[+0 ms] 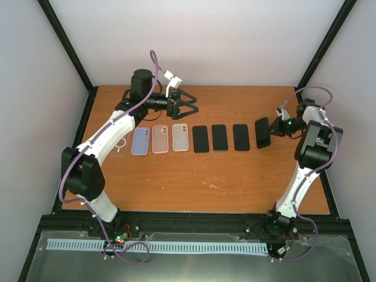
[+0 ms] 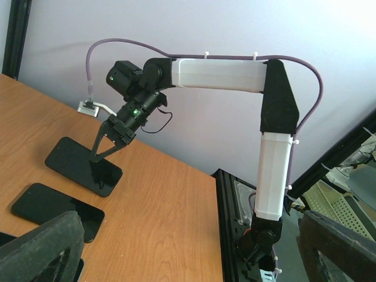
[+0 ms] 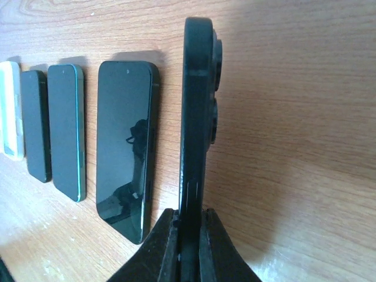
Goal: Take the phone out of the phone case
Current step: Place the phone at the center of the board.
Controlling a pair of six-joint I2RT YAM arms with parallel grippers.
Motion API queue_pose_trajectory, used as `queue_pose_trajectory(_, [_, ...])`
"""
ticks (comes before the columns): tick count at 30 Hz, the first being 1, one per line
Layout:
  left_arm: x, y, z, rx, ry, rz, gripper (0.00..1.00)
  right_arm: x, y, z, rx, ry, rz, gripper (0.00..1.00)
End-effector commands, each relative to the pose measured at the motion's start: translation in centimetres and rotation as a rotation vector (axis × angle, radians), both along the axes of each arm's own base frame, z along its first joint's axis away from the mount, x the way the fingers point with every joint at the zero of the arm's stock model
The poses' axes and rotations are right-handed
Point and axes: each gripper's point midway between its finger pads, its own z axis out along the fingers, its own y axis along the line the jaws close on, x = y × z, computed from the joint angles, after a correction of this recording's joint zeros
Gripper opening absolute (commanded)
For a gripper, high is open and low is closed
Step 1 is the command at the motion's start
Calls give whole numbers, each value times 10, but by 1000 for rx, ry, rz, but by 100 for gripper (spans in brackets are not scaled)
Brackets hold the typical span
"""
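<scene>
My right gripper [image 1: 274,127] [image 3: 189,234] is shut on the middle of a long edge of a black phone [image 1: 262,133] [image 3: 197,111]. The phone is held at a tilt just above the wood, camera bumps facing right. No case shows around it. The left wrist view also catches the phone [image 2: 82,167], tilted in that gripper [image 2: 111,144]. Several empty phone cases lie in a row on the left; the nearest is pale [image 1: 180,137], then pink [image 1: 160,139]. My left gripper [image 1: 189,106] [image 2: 191,252] hangs open and empty above the back of the table, behind the cases.
Three black phones lie flat in a row between the cases and the held phone, one [image 1: 241,137] [image 3: 126,147] closest to it. Black frame rails [image 1: 329,194] border the table [image 1: 194,176]. The right arm's white links [image 2: 223,73] rise at the table's right edge.
</scene>
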Motion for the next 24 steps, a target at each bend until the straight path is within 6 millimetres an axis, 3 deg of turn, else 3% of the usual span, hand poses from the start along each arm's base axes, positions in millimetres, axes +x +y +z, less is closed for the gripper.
queue_pose_trajectory(1, [1,-1,6,-15,-12,-17,100,3,6,0,84,31,-7,3])
queue_pose_trajectory(5, [0,-1,5,-13,-11,-18,100,6,0,-11,52,50,-16,7])
queue_pose_trajectory(14, [3,-2,5,-10,-6,-10,100,7,-16,-19,-31,61,-32,29])
queue_pose_trajectory(21, [12,0,3,10,-7,35,100,8,-24,-11,-84,42,-39,48])
queue_pose_trajectory(24, [18,6,0,26,2,70,100,7,-29,-5,-113,28,-44,61])
